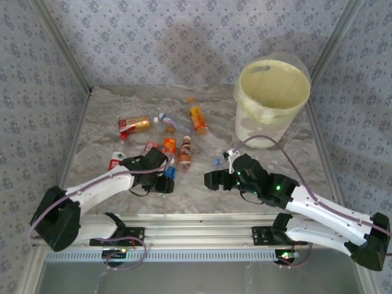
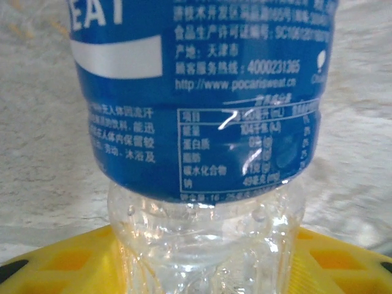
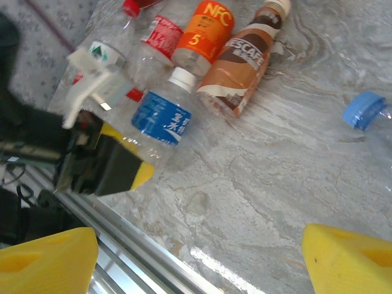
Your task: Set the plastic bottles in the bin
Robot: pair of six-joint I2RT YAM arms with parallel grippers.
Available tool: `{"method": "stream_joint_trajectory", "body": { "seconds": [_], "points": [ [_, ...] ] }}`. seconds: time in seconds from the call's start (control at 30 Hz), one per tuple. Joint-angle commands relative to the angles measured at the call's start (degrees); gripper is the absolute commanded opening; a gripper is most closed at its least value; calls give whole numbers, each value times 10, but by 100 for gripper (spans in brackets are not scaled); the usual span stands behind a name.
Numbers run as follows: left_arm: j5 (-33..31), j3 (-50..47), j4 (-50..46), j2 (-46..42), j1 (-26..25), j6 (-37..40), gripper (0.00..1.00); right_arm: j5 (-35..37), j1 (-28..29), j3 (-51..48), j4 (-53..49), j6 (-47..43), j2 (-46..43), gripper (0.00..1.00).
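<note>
Barely started: left gripper (image 1: 165, 179) clamped on blue-label bottle (image 2: 202, 92) near worktop's (image 1: 104, 116) front edge, right gripper (image 3: 199, 257) open (empty), no bottles visible in bin (image 1: 257, 125), other bottles (image 1: 197, 120) lie mid-worktop.

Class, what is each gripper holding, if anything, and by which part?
Left gripper grips the blue-labelled bottle by its clear body below the label. Right gripper holds nothing, fingers apart.

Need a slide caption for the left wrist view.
Left claw shut on a clear blue-labelled bottle, marble tabletop behind.
</note>
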Motion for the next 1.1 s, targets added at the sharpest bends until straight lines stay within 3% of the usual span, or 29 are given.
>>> {"method": "stream_joint_trajectory", "body": {
  "seconds": [0.0,0.17,0.4,0.63,0.83,1.07],
  "points": [
    [89,-12,63,-82,0,26,54,-29,-22,-12,41,67,-6,88],
    [184,-45,159,-168,0,11,57,-107,-52,-6,96,86,-6,89],
    [271,-87,305,-200,-3,-64,58,-178,-53,20,179,77,41,92],
    [305,-94,386,-208,-16,-113,60,-191,-42,43,211,69,93,93],
    [304,-88,402,-191,-38,-117,62,-197,-37,51,248,73,132,93],
    [295,-87,413,-181,-47,-118,63,-203,-30,58,272,81,154,78]
  ]
}}
